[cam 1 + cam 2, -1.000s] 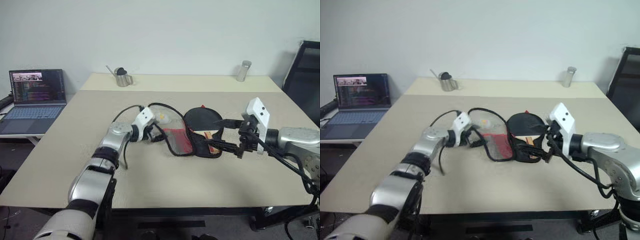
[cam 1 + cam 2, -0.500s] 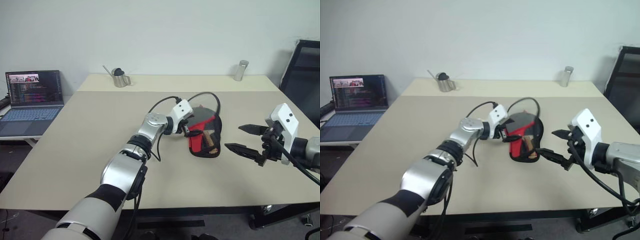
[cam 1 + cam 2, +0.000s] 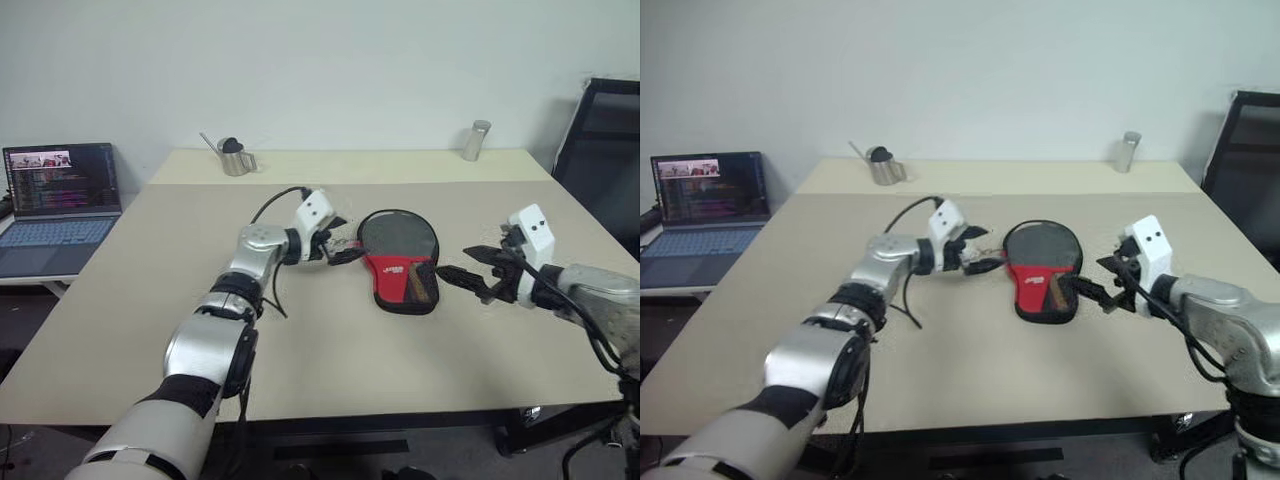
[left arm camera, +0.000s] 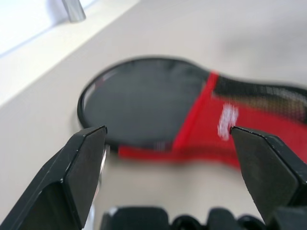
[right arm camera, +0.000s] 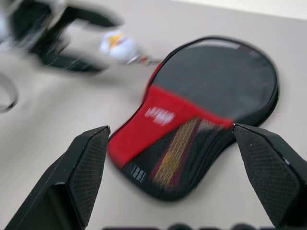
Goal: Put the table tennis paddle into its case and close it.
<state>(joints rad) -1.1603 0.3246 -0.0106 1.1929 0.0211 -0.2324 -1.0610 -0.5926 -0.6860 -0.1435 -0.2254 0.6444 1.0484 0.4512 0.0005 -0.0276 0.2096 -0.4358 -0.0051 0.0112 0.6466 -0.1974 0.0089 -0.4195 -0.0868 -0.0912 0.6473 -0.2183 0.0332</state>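
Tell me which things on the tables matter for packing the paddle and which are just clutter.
Job:
- case, lying flat and folded shut
- paddle handle, seen through the mesh pocket

Lying about:
- metal pitcher
- metal cylinder
- laptop

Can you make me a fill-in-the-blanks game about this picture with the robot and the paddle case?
1. The case lies flat on the ___, between the two grippers.
2. The lower front of the case is ___, with a white logo.
3. The left gripper has its jaws ___ beside the case.
4. A ___ with a lit screen sits off the table's left side.

Missing words: table; red; open; laptop
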